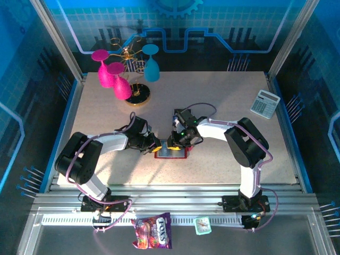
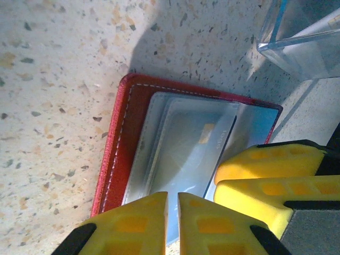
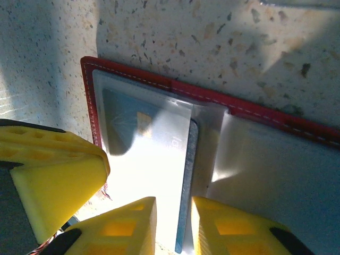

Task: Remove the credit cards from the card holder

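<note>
card holder [image 1: 171, 153] lies open and flat on bench [image 1: 228, 106], by the near edge, midway betw. both arms. l. gripper [image 2: 172, 195] slightly open, nothing seen betw. tips; sits over holder's rim, prob. pinning it. r. gripper [image 3: 174, 204] straddles dark long edge of top card [image 3: 154, 159]; gap narrow, can't tell if clamped. that edge runs straight away from r. tips, so r. arm pulls back along it. room toward r. edge; calculator [image 1: 264, 103] well off, far-r. corner.

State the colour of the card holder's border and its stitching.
Red, with white stitching along the edge; the card holder shows best in the left wrist view.
</note>
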